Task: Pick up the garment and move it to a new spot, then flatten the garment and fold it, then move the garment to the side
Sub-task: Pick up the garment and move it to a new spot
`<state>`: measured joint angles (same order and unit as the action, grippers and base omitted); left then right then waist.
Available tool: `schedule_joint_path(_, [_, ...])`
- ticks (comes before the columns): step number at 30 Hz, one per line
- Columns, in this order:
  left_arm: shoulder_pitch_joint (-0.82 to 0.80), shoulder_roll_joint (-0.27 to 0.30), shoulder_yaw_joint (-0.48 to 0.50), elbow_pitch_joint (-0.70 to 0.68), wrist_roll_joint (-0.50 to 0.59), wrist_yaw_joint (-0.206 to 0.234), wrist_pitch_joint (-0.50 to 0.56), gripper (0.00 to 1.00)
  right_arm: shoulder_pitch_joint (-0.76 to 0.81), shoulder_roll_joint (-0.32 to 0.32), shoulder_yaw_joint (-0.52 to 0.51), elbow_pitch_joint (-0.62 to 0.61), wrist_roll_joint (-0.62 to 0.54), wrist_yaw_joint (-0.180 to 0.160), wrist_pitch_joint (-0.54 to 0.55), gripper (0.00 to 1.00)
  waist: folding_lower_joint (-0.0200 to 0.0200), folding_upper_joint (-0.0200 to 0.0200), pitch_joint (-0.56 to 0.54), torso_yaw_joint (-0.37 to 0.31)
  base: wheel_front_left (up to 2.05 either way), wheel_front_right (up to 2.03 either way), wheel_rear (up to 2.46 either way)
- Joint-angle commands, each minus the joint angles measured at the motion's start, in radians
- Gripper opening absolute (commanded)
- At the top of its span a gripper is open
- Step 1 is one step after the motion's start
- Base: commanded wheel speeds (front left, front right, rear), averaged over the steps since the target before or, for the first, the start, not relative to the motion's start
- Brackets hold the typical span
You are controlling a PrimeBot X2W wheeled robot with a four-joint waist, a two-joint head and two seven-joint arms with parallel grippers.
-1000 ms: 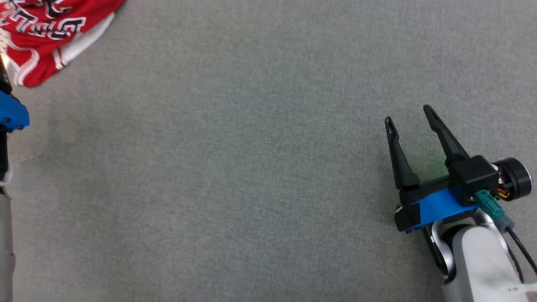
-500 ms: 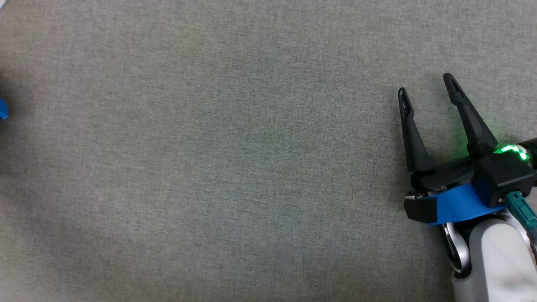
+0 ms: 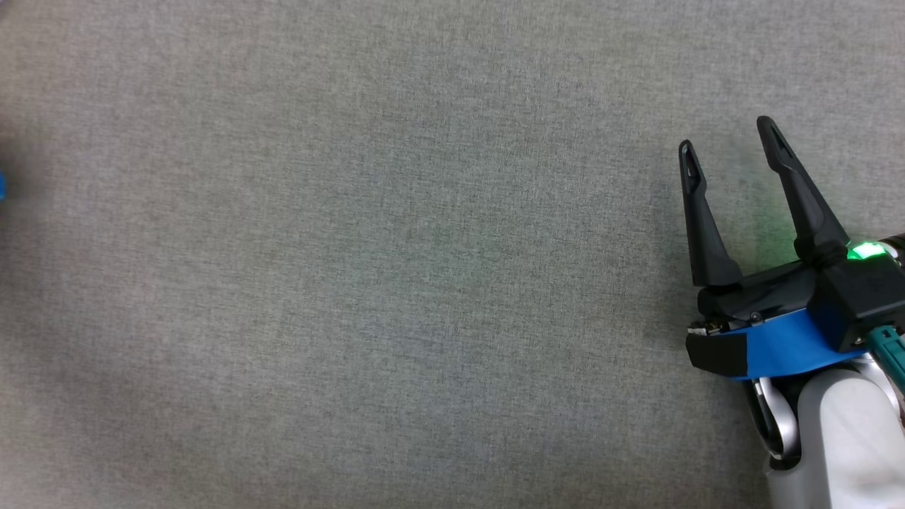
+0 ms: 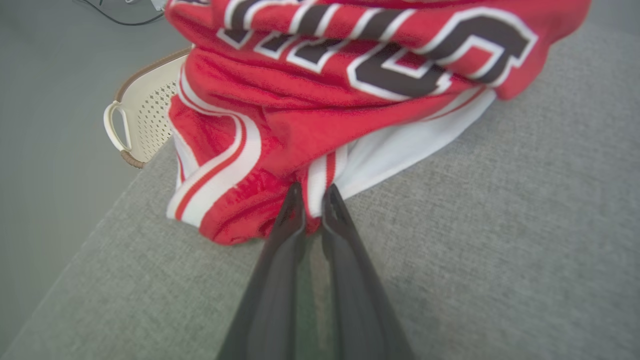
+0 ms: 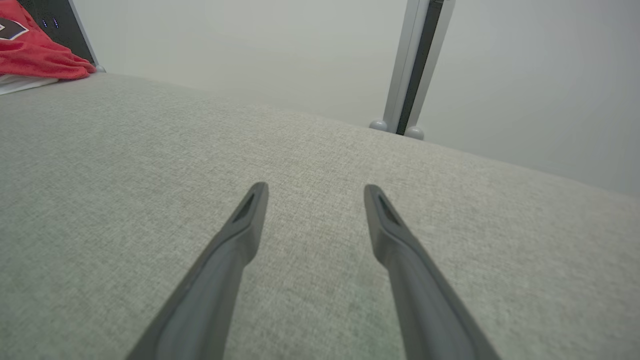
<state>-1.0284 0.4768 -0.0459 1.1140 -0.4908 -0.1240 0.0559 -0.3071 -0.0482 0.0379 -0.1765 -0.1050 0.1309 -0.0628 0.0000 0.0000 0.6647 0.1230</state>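
The garment (image 4: 350, 115) is a red jersey with white trim and dark lettering, crumpled in a heap near the left corner of the grey cloth-covered table (image 4: 500, 225). My left gripper (image 4: 312, 192) is shut on the garment's near hem, with a red-and-white strip pinched between the fingertips. My right gripper (image 3: 728, 140) hovers open over bare table at the right, with nothing between its fingers (image 5: 250, 220). In the right wrist view, a bit of the garment (image 5: 35, 55) shows far off at the upper left.
A cream perforated basket (image 4: 145, 115) with a handle stands on the floor past the table's left edge, behind the garment. A grey upright post (image 5: 407, 65) rises beyond the table's far edge. The grey table surface (image 3: 353, 283) stretches wide between the two arms.
The head camera has shifted: the garment and the left arm's blue mount have slid out past the picture's left edge. The right gripper stays open and sits higher in the picture.
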Motion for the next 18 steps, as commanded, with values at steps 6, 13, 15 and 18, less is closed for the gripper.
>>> schedule_joint_path(6, [-0.013,0.047,-0.031,0.020,0.029,-0.006,-0.087,0.00,-0.010,-0.004,-0.005,0.044,0.026,0.000,-0.037,1.00,0.0000,0.0000,-0.073,-0.009,0.00,0.00,0.00])
schedule_joint_path(13, [-0.038,0.086,-0.117,-0.028,0.080,-0.007,-0.153,0.00,0.016,-0.004,-0.017,0.135,0.075,0.000,-0.084,1.00,0.0000,0.0000,-0.229,-0.033,0.00,0.00,0.00])
schedule_joint_path(15, [-0.045,0.089,-0.154,-0.061,0.089,-0.006,-0.156,0.00,0.030,-0.003,-0.025,0.166,0.093,0.000,-0.098,1.00,0.0000,0.0000,-0.282,-0.046,0.00,0.00,0.00])
schedule_joint_path(18, [-0.051,0.099,-0.219,-0.127,0.095,-0.006,-0.151,0.00,0.053,-0.003,-0.036,0.217,0.120,0.000,-0.121,1.00,0.0000,0.0000,-0.365,-0.071,0.00,0.00,0.00])
